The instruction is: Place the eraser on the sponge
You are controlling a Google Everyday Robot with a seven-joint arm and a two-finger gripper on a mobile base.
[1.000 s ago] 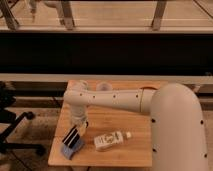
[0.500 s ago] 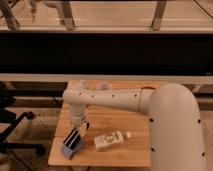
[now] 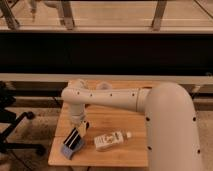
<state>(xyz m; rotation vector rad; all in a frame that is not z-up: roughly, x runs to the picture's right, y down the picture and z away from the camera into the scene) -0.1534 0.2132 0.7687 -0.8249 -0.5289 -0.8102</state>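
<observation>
The sponge (image 3: 67, 150) lies at the near left corner of the wooden table (image 3: 125, 117), just left of the white bottle (image 3: 110, 141), with the gripper (image 3: 75, 137) low over its far half. Hardly anything has shifted in the last half second, which would fit a set-down either under way or just made. The eraser is the black-and-white striped shape there, and I cannot tell whether the gripper is open or closed on it. The sponge's long axis seems to run from near left to far right
</observation>
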